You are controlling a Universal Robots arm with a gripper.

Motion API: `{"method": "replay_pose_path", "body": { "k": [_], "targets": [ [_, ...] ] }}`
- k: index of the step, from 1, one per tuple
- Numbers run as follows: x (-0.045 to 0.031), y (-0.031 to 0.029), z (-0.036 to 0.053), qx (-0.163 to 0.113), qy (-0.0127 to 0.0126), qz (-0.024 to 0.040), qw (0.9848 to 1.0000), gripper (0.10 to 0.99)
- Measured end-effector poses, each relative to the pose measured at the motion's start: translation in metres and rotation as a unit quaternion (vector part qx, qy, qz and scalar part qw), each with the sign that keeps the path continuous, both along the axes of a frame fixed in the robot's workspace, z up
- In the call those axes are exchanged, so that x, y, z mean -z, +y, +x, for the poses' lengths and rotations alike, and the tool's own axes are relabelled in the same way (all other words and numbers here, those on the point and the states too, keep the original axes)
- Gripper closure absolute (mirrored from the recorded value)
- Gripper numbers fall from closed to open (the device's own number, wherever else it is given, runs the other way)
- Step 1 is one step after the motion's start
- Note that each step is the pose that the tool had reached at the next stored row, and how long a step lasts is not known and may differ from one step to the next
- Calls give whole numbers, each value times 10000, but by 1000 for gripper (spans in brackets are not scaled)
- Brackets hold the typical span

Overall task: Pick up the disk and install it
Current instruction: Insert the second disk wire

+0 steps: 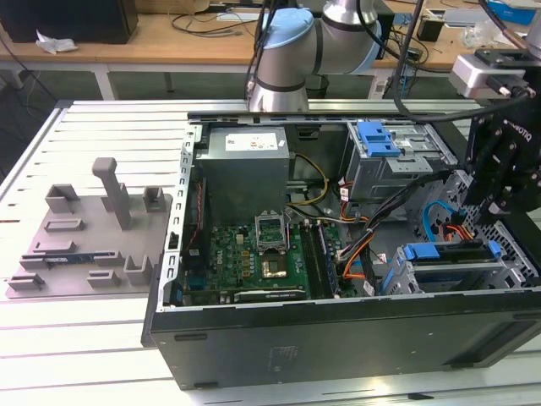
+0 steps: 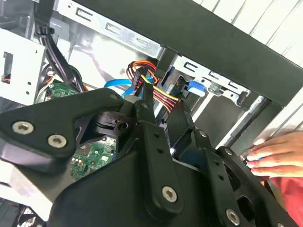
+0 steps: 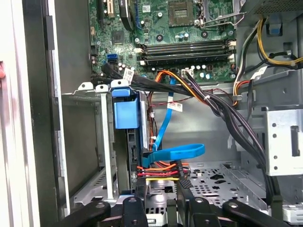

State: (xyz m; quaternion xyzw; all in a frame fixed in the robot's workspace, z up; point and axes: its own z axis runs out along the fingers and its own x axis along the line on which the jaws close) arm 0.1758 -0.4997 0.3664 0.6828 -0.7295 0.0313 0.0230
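The disk (image 1: 446,254), grey with a bright blue bracket, stands on edge in the drive cage (image 1: 473,275) at the open computer case's front corner, on the exterior view's right. In the first wrist view the disk's blue tab (image 3: 126,111) sticks out of the cage slot. In the second wrist view the blue tab (image 2: 199,86) shows past the fingers. My gripper (image 1: 483,207) hovers just above the cage. Its black fingers (image 3: 160,189) stand apart with nothing between them, and only cables show through the gap (image 2: 164,97). The gripper is open.
A second blue caddy (image 1: 378,139) lies on the rear drive bay. The grey power-supply box (image 1: 245,165), motherboard (image 1: 254,258) and cable bundles (image 3: 189,94) crowd the case. A person's hand (image 2: 277,156) rests on the case's outer side. A grey fixture plate (image 1: 84,237) lies on the exterior view's left.
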Motion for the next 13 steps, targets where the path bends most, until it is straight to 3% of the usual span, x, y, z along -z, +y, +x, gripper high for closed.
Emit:
{"method": "replay_pose_path", "body": {
  "k": [3,9,13],
  "targets": [
    [-62,2,-45,14,0,1,10000,690],
    [-65,-3,-236,21,0,0,10000,690],
    [-64,-20,-277,29,0,0,10000,690]
  ]
}}
